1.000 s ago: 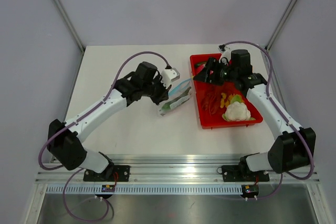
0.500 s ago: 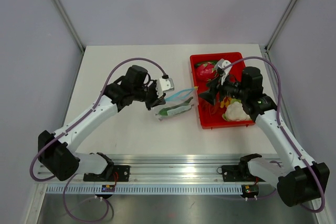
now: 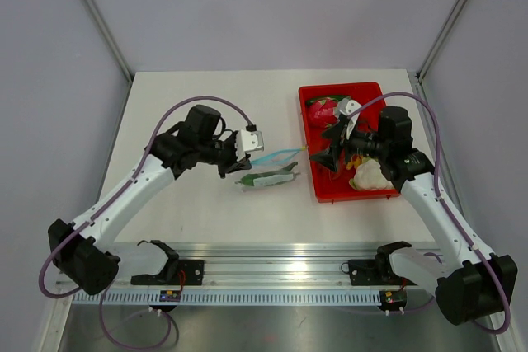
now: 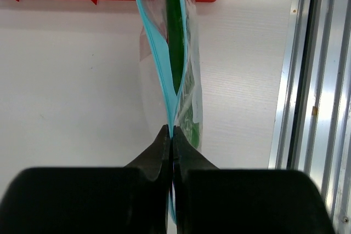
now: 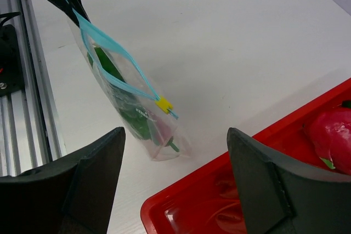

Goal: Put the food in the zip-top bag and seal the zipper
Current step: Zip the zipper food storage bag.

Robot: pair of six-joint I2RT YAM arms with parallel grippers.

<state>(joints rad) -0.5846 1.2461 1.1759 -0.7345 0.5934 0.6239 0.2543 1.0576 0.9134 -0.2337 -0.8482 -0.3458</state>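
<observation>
The clear zip-top bag (image 3: pixel 266 176) hangs over the white table between the arms, with the green and red pepper (image 3: pixel 271 178) inside it. My left gripper (image 3: pixel 234 159) is shut on the left end of the light-blue zipper (image 3: pixel 272 157); in the left wrist view (image 4: pixel 170 135) the strip (image 4: pixel 160 69) runs away from the pinched fingertips and the pepper (image 4: pixel 175 31) shows below it. The zipper (image 5: pixel 112 61) is parted in the middle, with a yellow slider (image 5: pixel 163 104) at its far end. My right gripper (image 3: pixel 323 153) is open and empty just right of the bag (image 5: pixel 131 102), over the tray edge.
A red tray (image 3: pixel 313 179) at the right holds a pink dragon fruit (image 3: pixel 325 109), a white cauliflower (image 3: pixel 370 174) and small red and yellow pieces. The tray also shows in the right wrist view (image 5: pixel 181 212). An aluminium rail (image 4: pixel 318 69) runs along the table's near edge.
My left gripper has pulled back to the left with the zipper end, dragging the bag left. My right gripper has come a little way towards the table's near edge.
</observation>
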